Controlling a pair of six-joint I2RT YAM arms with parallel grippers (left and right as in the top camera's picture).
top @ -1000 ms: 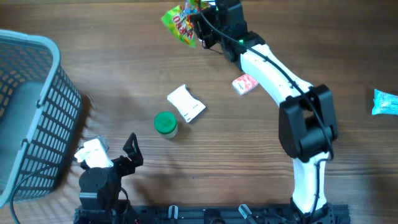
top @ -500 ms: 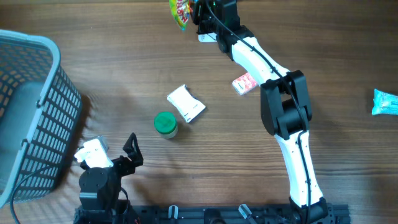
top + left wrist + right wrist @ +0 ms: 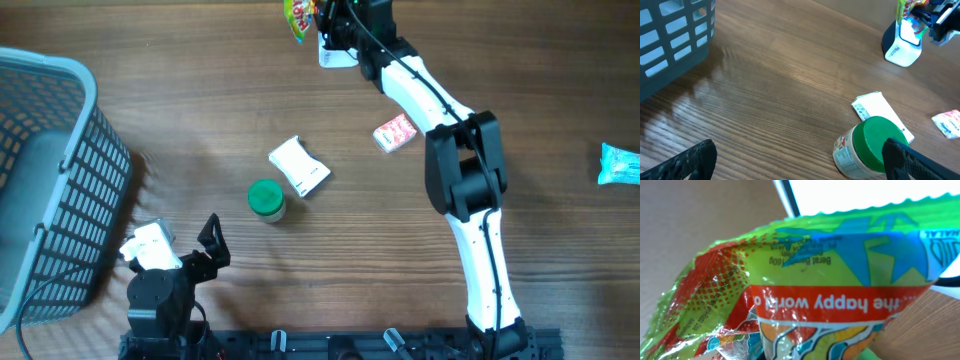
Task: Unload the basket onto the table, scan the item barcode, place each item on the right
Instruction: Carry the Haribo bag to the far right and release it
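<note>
a grey slatted basket (image 3: 95,190) stands at the left edge of the wooden table (image 3: 200,90). near the middle, a small jar with a green lid (image 3: 266,199) stands upright just beside a flat white packet (image 3: 299,166), which lies at an angle. a pink sachet (image 3: 395,133) lies further right, and a light blue packet (image 3: 619,164) lies well apart at the right edge.

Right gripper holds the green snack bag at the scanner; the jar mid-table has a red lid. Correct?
No: the jar has a green lid, as the left wrist view shows. The right gripper does hold the green snack bag at the scanner.
</note>
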